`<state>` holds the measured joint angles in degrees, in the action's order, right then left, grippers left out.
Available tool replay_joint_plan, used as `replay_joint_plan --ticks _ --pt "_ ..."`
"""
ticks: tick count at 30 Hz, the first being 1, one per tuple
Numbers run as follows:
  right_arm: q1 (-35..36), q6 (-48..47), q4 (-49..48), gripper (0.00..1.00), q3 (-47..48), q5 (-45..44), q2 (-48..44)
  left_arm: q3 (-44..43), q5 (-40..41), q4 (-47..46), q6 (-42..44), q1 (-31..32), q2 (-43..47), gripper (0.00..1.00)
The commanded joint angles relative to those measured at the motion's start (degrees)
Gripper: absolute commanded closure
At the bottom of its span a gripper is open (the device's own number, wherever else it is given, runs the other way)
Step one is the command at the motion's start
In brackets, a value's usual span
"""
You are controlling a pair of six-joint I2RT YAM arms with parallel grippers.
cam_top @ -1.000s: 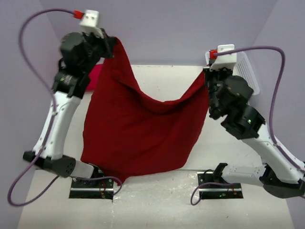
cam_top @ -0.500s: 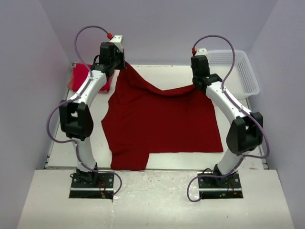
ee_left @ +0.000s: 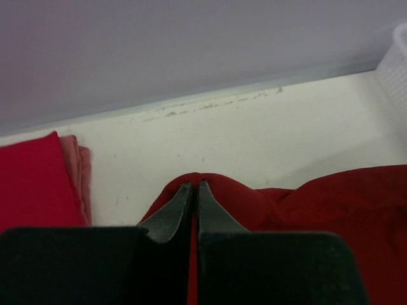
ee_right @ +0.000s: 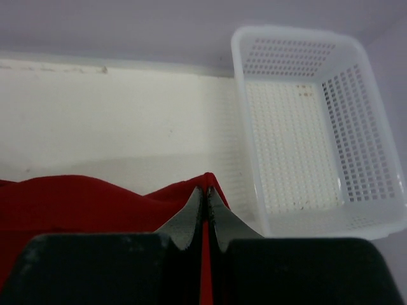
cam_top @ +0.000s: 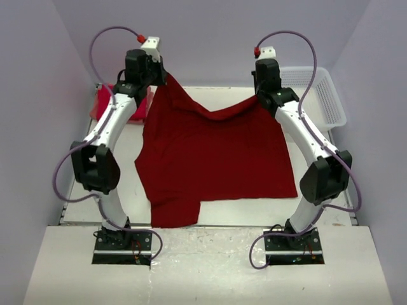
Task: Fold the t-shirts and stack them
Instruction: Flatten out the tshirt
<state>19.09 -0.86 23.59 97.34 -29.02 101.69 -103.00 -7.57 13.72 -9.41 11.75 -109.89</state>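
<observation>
A dark crimson t-shirt (cam_top: 213, 159) lies spread over the middle of the table, its far edge lifted at two corners. My left gripper (cam_top: 164, 79) is shut on the far-left corner; in the left wrist view a fold of t-shirt (ee_left: 267, 203) is pinched between the closed fingertips of my left gripper (ee_left: 194, 185). My right gripper (cam_top: 257, 98) is shut on the far-right corner, and the right wrist view shows t-shirt cloth (ee_right: 76, 200) clamped in my right gripper (ee_right: 204, 190). Between the grippers the cloth sags. A folded bright red t-shirt (cam_top: 111, 101) lies at the far left.
A white lattice basket (cam_top: 318, 95) stands at the far right corner, empty in the right wrist view, basket (ee_right: 305, 127). The folded red pile (ee_left: 32, 181) lies close left of the left gripper. Purple walls close in the table on three sides.
Both arms swung out from high near the camera to the far side, laying the crimson shirt down on the table. Both grippers have kept hold of their corners.
</observation>
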Motion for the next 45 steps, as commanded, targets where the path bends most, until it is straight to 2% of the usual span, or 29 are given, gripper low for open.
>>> replay_joint_plan --ticks 1,5,9,14,18,24,27,29,31,32,37,38,40,41,42,43,45 --pt "3.23 -2.73 0.92 1.00 6.98 -0.95 -9.74 -4.04 -2.09 -1.24 1.06 -0.23 13.98 1.00" --pt "8.23 -5.20 3.99 1.00 9.00 -1.75 -17.12 -5.72 -2.10 3.84 1.50 -0.23 25.47 1.00" --pt "12.89 -4.59 6.46 1.00 7.43 -2.54 -26.61 -3.97 1.32 5.71 1.50 -0.23 36.74 1.00" --pt "25.36 -4.24 10.66 1.00 7.06 -1.15 -39.17 -4.66 3.00 8.69 0.27 -0.15 50.96 1.00" --pt "31.26 -1.34 13.49 1.00 9.62 3.25 -44.55 -9.12 3.70 10.71 -0.52 -0.15 56.88 1.00" --pt "32.06 0.25 11.92 1.00 9.97 11.26 -47.73 -15.47 2.22 12.30 -1.05 -0.23 57.51 1.00" --pt "31.97 -1.59 9.81 1.00 10.06 8.64 -44.41 -16.35 1.68 12.91 -0.96 -0.23 53.65 1.00" --pt "31.97 -5.10 7.53 1.00 9.81 3.04 -41.85 -16.44 2.21 13.18 -0.17 -0.23 48.57 1.00" --pt "31.10 -10.79 -0.10 1.00 8.92 -0.85 -37.39 -16.62 5.28 12.92 1.06 -0.23 42.25 1.00" --pt "29.96 -11.87 -1.43 1.00 11.36 -2.09 -35.09 -16.62 6.42 12.39 1.58 -0.23 40.04 1.00" --pt "15.22 -10.91 -1.53 1.00 25.24 5.63 -18.75 -18.36 10.99 6.95 3.34 -0.32 26.24 1.00" --pt "13.62 -11.35 -1.45 1.00 31.10 5.90 -12.20 -23.07 11.35 7.29 3.61 -0.67 19.95 1.00" --pt "8.54 -11.18 -0.49 1.00 37.62 9.12 -5.48 -28.02 12.06 5.90 3.96 -1.99 13.50 1.00" --pt "7.11 -11.00 0.13 1.00 44.45 10.54 0.90 -33.87 11.27 5.28 3.87 -2.86 7.12 1.00" --pt "5.53 -10.83 0.31 1.00 47.21 12.04 3.84 -37.24 11.09 4.92 3.96 -4.26 3.92 1.00" --pt "3.43 -11.17 0.92 1.00 53.16 13.53 6.65 -44.23 10.57 4.74 3.79 -5.06 -2.29 1.00" --pt "2.10 -12.05 0.14 1.00 54.54 14.42 10.89 -47.02 8.11 3.26 2.30 -7.61 -5.59 1.00"
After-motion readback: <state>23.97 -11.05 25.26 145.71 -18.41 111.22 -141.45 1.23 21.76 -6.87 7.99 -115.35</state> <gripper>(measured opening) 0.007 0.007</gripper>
